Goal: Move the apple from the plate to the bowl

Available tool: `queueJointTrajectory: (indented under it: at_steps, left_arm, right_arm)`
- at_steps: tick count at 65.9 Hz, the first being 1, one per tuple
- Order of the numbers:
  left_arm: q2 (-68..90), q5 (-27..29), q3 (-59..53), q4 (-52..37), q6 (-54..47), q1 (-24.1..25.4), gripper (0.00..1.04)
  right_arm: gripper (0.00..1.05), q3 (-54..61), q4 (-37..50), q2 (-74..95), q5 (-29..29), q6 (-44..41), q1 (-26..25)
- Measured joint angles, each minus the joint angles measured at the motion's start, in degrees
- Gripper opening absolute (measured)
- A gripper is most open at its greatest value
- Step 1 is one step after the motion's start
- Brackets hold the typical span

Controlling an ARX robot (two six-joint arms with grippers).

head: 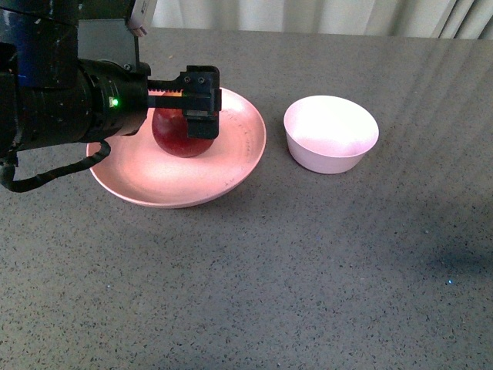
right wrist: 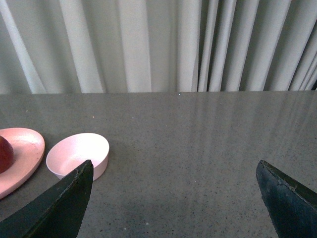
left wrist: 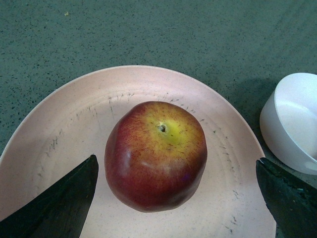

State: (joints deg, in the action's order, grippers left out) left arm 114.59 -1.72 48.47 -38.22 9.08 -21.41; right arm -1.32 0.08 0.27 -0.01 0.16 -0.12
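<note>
The apple (left wrist: 156, 156) is round and glossy, dark red over most of its skin, with a yellow-orange patch around the stem dimple. It sits upright, dimple facing up, on the plate (head: 154, 183), a little toward the far side of the middle. The plate is wide, shallow, salmon-pink and matte; fine dark flecks ring its inner slope, perhaps speckle in the glaze, perhaps scuffs. It lies flat on the grey speckled tabletop (head: 308, 270). The bowl (head: 331, 159) stands upright just to the right of the plate, apart from it: small, deep, pale pinkish-white, smooth-walled, with nothing inside.
</note>
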Motion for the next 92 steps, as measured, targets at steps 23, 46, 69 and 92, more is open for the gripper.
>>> queueJointTrajectory:
  at_steps: [23, 46, 69, 92]
  left_arm:
    - [5.53, 2.64, 4.92, 2.78, -4.09, -0.87, 0.96]
    - [6.64, 3.58, 6.32, 3.48, -4.96, -1.01, 0.78]
    - [3.54, 1.97, 6.47, 5.79, -4.72, -4.79, 0.71]
    - [0.81, 0.35, 13.51, 9.55, -3.85, -12.98, 0.71]
  right_arm:
    - [0.96, 0.0, 0.0, 0.0, 0.0, 0.0, 0.0]
    - [0.96, 0.0, 0.0, 0.0, 0.0, 0.0, 0.0]
    - [0.96, 0.0, 0.0, 0.0, 0.0, 0.0, 0.0]
    - [0.96, 0.0, 0.0, 0.0, 0.0, -0.02, 0.0]
